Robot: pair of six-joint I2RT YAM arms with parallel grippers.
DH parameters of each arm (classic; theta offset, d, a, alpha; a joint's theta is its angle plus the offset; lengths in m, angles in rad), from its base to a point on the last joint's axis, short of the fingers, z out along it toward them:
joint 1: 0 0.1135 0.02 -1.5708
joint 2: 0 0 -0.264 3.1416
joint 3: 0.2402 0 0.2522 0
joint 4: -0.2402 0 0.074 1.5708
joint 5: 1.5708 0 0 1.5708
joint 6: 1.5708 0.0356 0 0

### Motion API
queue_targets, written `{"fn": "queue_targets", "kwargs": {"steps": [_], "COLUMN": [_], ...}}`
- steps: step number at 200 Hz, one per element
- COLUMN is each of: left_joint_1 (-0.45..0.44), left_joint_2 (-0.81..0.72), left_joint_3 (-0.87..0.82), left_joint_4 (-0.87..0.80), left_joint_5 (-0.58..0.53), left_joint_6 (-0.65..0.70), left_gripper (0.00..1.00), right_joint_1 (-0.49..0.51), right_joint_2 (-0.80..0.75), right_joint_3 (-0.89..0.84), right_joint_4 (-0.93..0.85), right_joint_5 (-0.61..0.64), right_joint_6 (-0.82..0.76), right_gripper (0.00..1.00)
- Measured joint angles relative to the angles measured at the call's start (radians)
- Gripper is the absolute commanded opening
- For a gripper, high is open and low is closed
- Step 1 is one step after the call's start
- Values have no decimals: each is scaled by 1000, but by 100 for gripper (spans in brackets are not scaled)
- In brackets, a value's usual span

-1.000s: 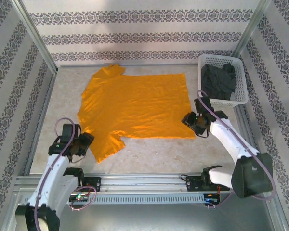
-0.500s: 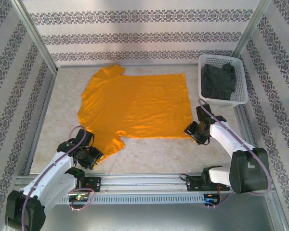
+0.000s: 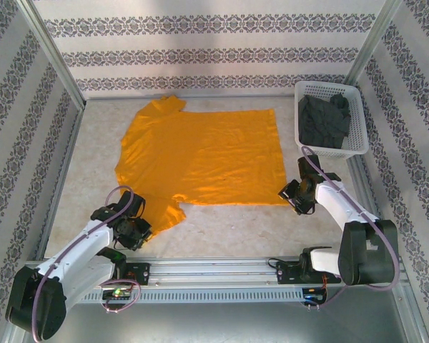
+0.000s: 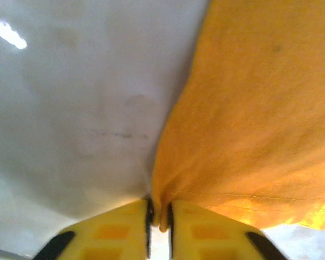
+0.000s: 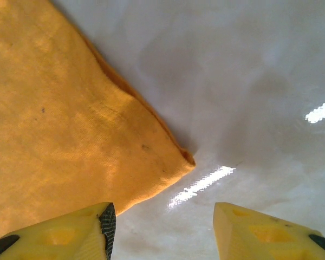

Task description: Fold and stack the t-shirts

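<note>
Table (image 3: 93, 164): pale, mottled stone look, glossy; both wrist cams catch light glints on it. Walls (image 3: 200, 43) on three sides, wallpaper w/ dark floral bands. Metal posts (image 3: 377, 39) at far corners, rail (image 3: 214, 266) along near edge. White lattice basket (image 3: 359, 121) stands at far R corner of table.

Orange shirt (image 3: 200, 157) lies spread flat mid-table, turned sideways: sleeves + neck to your L, hem to your R. Cloth mostly smooth, w/ shallow creases across the body and deeper folds by the near sleeve. Grey shirt (image 3: 322, 121) is bunched in the basket, unfolded.

Your L gripper (image 3: 139, 230) sits at the tip of the near sleeve. L wrist cam: its fingers (image 4: 114, 233) are almost together w/ a thin fold of sleeve edge pinched between them. Cloth fans out up and R from the pinch, bare table to the L.

Your R gripper (image 3: 293, 194) is at the near hem corner. R wrist cam: fingers (image 5: 59, 235) wide apart, holding nothing. Hem corner lies flat on table just ahead, nearer the L finger; can't tell if that finger touches cloth.
</note>
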Motion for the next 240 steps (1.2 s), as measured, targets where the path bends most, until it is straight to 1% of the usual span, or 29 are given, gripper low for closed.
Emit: {"fn": "queue_targets", "kwargs": {"steps": [7,23,37,69,101,122,134,137,160,185,214,240], "left_joint_1": [0,0,0,0,0,0,0,0,0,0,8,39], "left_joint_2": [0,-1,-15,-60,-89,-106,-112,-113,-110,-61,40,179], "left_joint_3": [4,24,46,67,75,81,82,82,106,208,344,470], "left_joint_4": [2,18,17,12,-30,-48,-53,-55,-67,-66,-5,70], "left_joint_5": [-4,-30,-43,-57,-61,-61,-62,-63,-83,-116,-144,-148], "left_joint_6": [1,6,10,16,26,27,29,30,43,77,124,174], "left_gripper": [0,0,0,0,0,0,0,0,0,0,0,0], "right_joint_1": [-1,-10,-14,-19,-19,-19,-19,-19,-19,-17,-3,3], "right_joint_2": [4,13,27,95,113,113,118,119,117,102,60,61], "right_joint_3": [0,-3,-9,-11,-13,-27,-32,-32,-28,-19,36,100], "right_joint_4": [4,23,42,81,87,98,101,101,109,95,58,37], "right_joint_5": [0,-1,-1,-10,-12,-12,-10,-10,-8,4,11,11], "right_joint_6": [3,19,34,56,82,98,104,113,115,117,132,157], "right_gripper": [48,45,41,34,32,18,2,0,0,0,0,0]}}
